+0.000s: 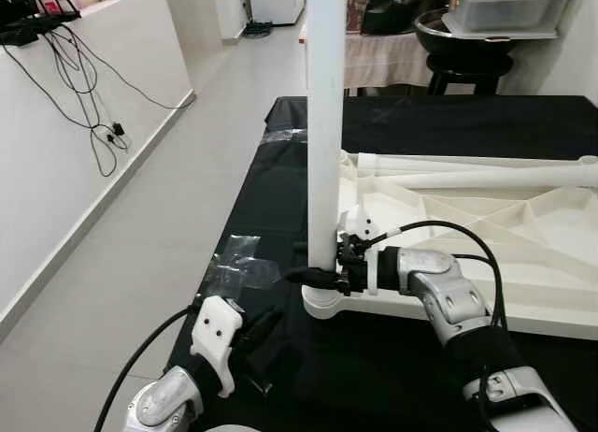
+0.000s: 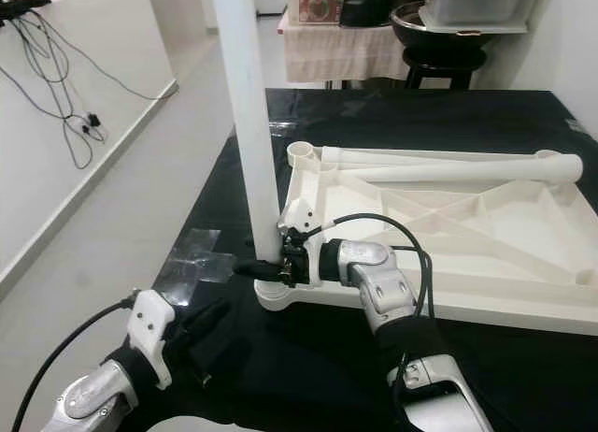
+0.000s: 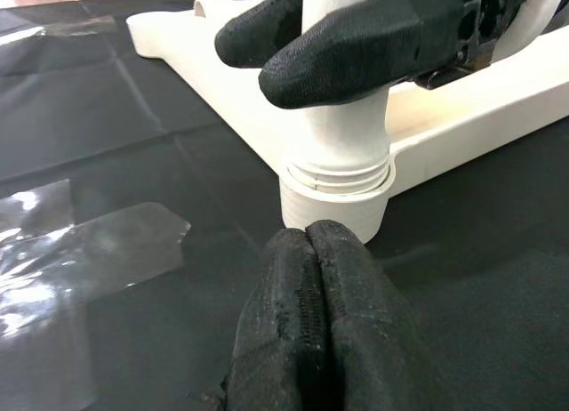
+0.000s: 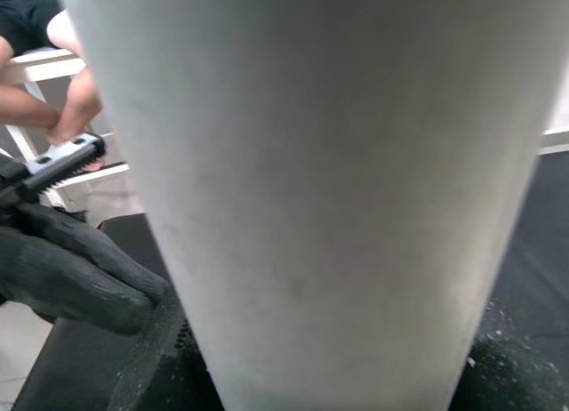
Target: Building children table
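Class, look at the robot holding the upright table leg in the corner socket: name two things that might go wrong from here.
1. The right gripper clamps the tall white leg only near its base, so it may tilt.
2. Threads show above the corner socket; the leg looks not fully seated, and the tabletop may shift on the black sheet.

The room is bright with soft, even light; the pale floor (image 1: 187,198) shines a little; the clear plastic sheet (image 1: 238,264) on the black cloth (image 1: 448,123) gives small white glints; shadows are faint; both head views are sharp; the right wrist view is so close to the white leg (image 4: 320,189) that it looks blurry and grey.
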Available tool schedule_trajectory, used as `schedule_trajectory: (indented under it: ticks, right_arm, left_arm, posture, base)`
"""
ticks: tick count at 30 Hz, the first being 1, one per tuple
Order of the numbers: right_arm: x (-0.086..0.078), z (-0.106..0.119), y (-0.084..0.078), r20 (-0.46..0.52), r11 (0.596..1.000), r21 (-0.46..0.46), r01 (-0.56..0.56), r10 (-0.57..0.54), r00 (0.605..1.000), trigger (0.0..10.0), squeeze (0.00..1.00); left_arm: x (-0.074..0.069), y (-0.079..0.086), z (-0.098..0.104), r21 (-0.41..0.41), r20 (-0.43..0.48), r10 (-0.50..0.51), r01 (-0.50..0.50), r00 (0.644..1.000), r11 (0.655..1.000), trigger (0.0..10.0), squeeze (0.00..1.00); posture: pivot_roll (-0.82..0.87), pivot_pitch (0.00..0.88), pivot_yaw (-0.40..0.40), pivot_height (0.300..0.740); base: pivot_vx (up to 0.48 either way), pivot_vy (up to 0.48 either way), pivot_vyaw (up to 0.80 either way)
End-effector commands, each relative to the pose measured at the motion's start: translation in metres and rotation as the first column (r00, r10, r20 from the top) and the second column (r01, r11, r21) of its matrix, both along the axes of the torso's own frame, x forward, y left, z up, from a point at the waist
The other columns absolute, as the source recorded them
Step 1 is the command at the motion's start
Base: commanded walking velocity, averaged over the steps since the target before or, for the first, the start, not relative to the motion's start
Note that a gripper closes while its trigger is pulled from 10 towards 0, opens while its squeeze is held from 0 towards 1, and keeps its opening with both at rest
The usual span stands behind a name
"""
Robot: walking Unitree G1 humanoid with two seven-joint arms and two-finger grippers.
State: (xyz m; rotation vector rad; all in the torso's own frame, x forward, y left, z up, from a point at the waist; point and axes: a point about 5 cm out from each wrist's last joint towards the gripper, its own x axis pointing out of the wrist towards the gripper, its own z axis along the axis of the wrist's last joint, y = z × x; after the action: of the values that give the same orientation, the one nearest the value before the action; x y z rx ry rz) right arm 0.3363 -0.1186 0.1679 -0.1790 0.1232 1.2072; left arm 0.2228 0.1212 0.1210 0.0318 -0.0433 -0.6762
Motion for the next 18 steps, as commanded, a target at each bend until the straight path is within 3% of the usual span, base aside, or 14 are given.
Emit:
schedule_trajectory:
  ticks: [1,4,6,7,8,9,10,11,12,13,14,16,17,18]
  right_arm:
    - [-0.001,-0.008,-0.003,-0.030,1.000,-0.011,0.026,-0.027,0.999,0.0,0.00]
    - [-0.015,-0.024,-0.017,-0.027,0.975,-0.057,0.215,-0.217,0.976,0.0,0.00]
    - [-0.015,-0.024,-0.017,-0.027,0.975,-0.057,0.215,-0.217,0.976,0.0,0.00]
    - [-0.019,-0.030,-0.020,-0.027,0.953,-0.080,0.292,-0.295,0.955,0.0,0.00]
    - [-0.045,-0.043,-0.008,0.000,0.763,-0.082,0.641,-0.643,0.766,0.0,0.00]
    - [-0.045,-0.043,-0.008,0.000,0.763,-0.082,0.641,-0.643,0.766,0.0,0.00]
    - [-0.061,-0.046,-0.004,-0.012,0.698,-0.081,0.711,-0.714,0.700,0.0,0.00]
    - [-0.068,-0.040,-0.001,0.088,0.675,-0.092,0.732,-0.726,0.682,0.0,0.00]
    - [-0.068,-0.040,-0.001,0.088,0.675,-0.092,0.732,-0.726,0.682,0.0,0.00]
    - [-0.070,-0.036,0.002,0.161,0.690,-0.102,0.716,-0.699,0.697,0.0,0.00]
    - [-0.063,-0.036,-0.001,0.094,0.684,-0.072,0.726,-0.720,0.688,0.0,0.00]
    - [-0.063,-0.036,-0.001,0.094,0.684,-0.072,0.726,-0.720,0.688,0.0,0.00]
    - [-0.057,-0.038,-0.001,0.048,0.702,-0.062,0.709,-0.708,0.705,0.0,0.00]
    - [-0.049,-0.039,0.000,-0.015,0.708,-0.030,0.705,-0.706,0.708,9.6,0.00]
  left_arm:
    - [-0.004,0.003,-0.003,0.038,-0.017,-0.001,0.002,1.000,0.999,10.0,0.00]
    - [-0.010,0.003,-0.003,0.031,-0.038,-0.007,0.008,0.999,0.999,10.0,0.00]
    - [-0.010,0.003,-0.003,0.031,-0.038,-0.007,0.008,0.999,0.999,10.0,0.00]
    - [-0.011,0.003,-0.003,0.029,-0.040,-0.007,0.008,0.999,1.000,10.0,0.00]
    - [-0.011,0.006,-0.002,0.017,-0.043,-0.009,0.010,0.999,1.000,10.0,0.00]
    - [-0.011,0.006,-0.002,0.017,-0.043,-0.009,0.010,0.999,1.000,10.0,0.00]
    - [-0.010,0.007,-0.002,0.011,-0.043,-0.011,0.011,0.999,1.000,10.0,0.00]
    - [-0.009,0.008,-0.002,0.009,-0.043,-0.012,0.012,0.999,1.000,10.0,0.00]
    - [-0.009,0.008,-0.002,0.009,-0.043,-0.012,0.012,0.999,1.000,10.0,0.00]
    - [-0.009,0.009,-0.003,0.008,-0.043,-0.013,0.013,0.999,1.000,10.0,0.00]
    - [-0.007,0.010,-0.003,0.010,-0.041,-0.014,0.015,0.999,1.000,10.0,0.00]
    - [-0.007,0.010,-0.003,0.010,-0.041,-0.014,0.015,0.999,1.000,10.0,0.00]
    - [-0.005,0.009,-0.003,0.017,-0.035,-0.027,0.028,0.999,0.999,10.0,0.00]
    - [-0.003,0.009,-0.003,0.022,-0.033,-0.037,0.038,0.999,0.999,10.0,0.00]
  posture:
    - [0.01,0.099,0.067,0.740]
    - [0.00,0.117,0.052,0.740]
    - [0.00,0.117,0.052,0.740]
    - [0.00,0.122,0.048,0.740]
    - [-0.02,0.138,0.060,0.740]
    - [-0.02,0.138,0.060,0.740]
    - [-0.02,0.140,0.063,0.740]
    - [-0.04,0.141,0.077,0.740]
    - [-0.04,0.141,0.077,0.740]
    - [-0.04,0.141,0.077,0.740]
    - [-0.06,0.131,0.098,0.740]
    - [-0.06,0.131,0.098,0.740]
    - [-0.04,0.133,0.086,0.740]
    - [-0.05,0.133,0.084,0.740]
  base:
    - [0.000,0.000,0.00]
    - [0.000,0.000,0.00]
    - [0.000,0.000,0.00]
    - [0.000,0.000,0.00]
    - [0.000,0.000,0.00]
    - [0.000,0.000,0.00]
    - [0.000,0.000,0.00]
    - [0.000,0.000,0.00]
    - [0.000,0.000,0.00]
    - [0.000,0.000,0.00]
    - [0.000,0.000,0.00]
    - [0.000,0.000,0.00]
    - [0.000,0.000,0.00]
    - [0.000,0.000,0.00]
